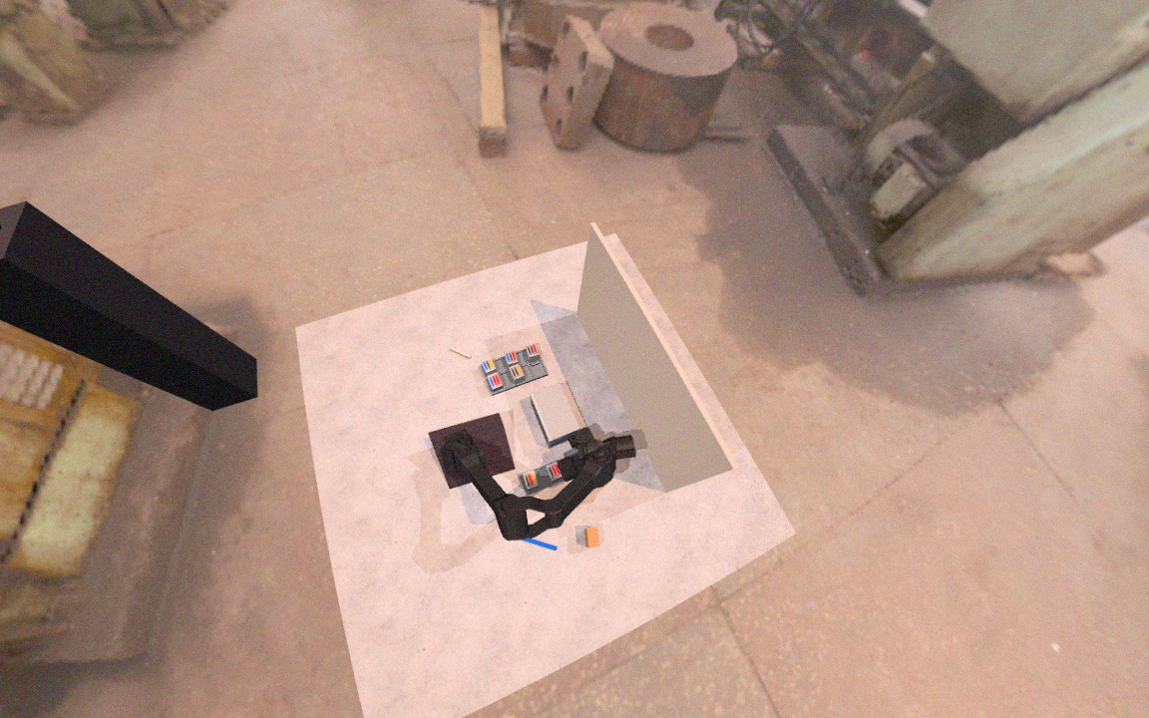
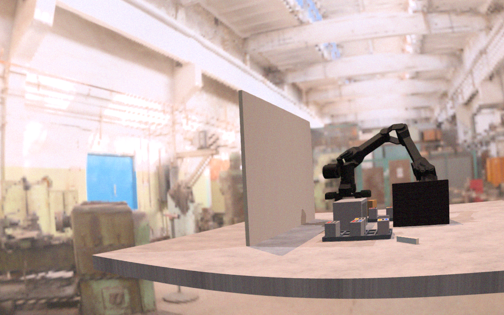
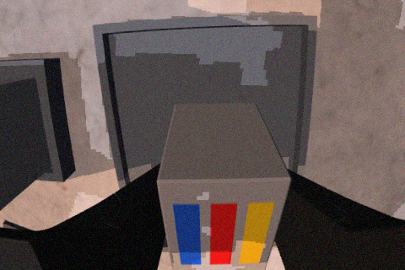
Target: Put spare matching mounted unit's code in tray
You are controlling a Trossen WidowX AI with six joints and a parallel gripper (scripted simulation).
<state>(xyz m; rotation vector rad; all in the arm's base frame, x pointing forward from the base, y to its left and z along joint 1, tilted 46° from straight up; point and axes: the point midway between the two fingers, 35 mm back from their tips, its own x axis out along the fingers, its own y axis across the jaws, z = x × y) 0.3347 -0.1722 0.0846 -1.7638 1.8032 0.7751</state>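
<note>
An orange block (image 1: 591, 538) (image 2: 371, 203) near a blue stick (image 1: 540, 543)

A pale, mottled bench (image 1: 436, 624) (image 2: 207, 260) is patched with shadow. On it are carried an upright panel (image 1: 641, 357) (image 2: 277, 172), a black block (image 1: 494, 442) (image 2: 421, 203), a slotted rack (image 1: 522, 383) (image 2: 357, 237), a grey box (image 1: 554, 414) (image 2: 349, 211), an orange block (image 1: 591, 537) (image 2: 371, 203), a blue strip (image 1: 541, 543) and a shallow grey tray (image 3: 102, 93). A small pale bar (image 1: 460, 353) (image 2: 407, 239) is seen near the rack.

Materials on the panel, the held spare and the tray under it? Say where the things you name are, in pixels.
Panel (image 1: 650, 357) (image 2: 277, 168): probably painted board or sheet, matte; flat beige-grey, no grain.
Spare (image 3: 224, 143): likely moulded plastic, matte grey; even colour, no metallic glint. Its stripes could be paint or label.
Tray (image 3: 169, 93): dark grey, dull; plastic or coated metal, can't tell.
</note>
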